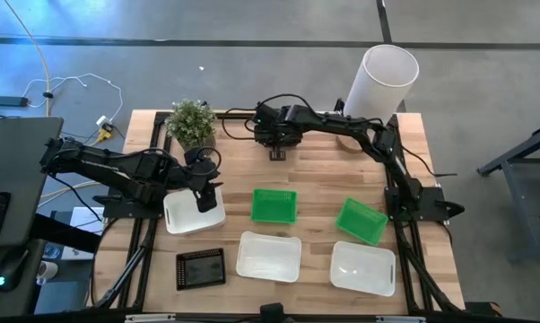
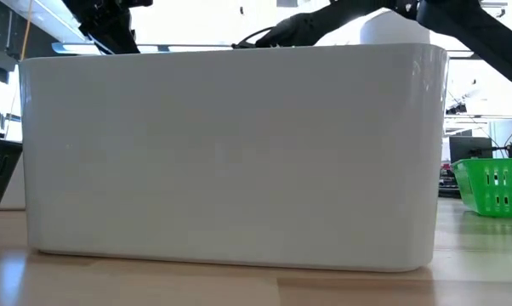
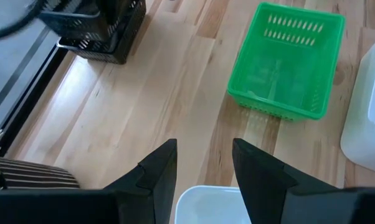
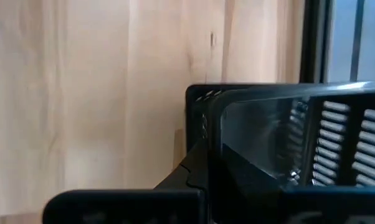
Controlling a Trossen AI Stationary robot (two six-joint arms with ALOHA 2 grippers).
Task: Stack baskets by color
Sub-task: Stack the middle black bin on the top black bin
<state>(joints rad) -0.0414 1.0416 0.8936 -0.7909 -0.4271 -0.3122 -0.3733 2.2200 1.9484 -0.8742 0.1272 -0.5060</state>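
Note:
My right gripper (image 1: 277, 144) reaches over the table's far middle, shut on a black slotted basket (image 4: 299, 143). That basket also shows in the left wrist view (image 3: 100, 31), on top of another black basket. My left gripper (image 3: 203, 168) is open above the far rim of a white basket (image 1: 194, 213) at the left and touches nothing. Two green baskets (image 1: 274, 205) (image 1: 361, 221) sit mid-table. Two more white baskets (image 1: 269, 256) (image 1: 363, 266) and another black basket (image 1: 201, 268) lie along the near edge. My right gripper pinches the black basket's side wall near a corner (image 4: 203, 124) between its two fingers, coming from above and slanting down. The fingers hide the exact place of contact.
A potted plant (image 1: 192, 121) stands at the far left and a tall white cylinder (image 1: 382, 81) at the far right. In the low view, a white basket (image 2: 230, 153) close to the camera blocks most of the scene. Bare wood lies between the plant and the green baskets.

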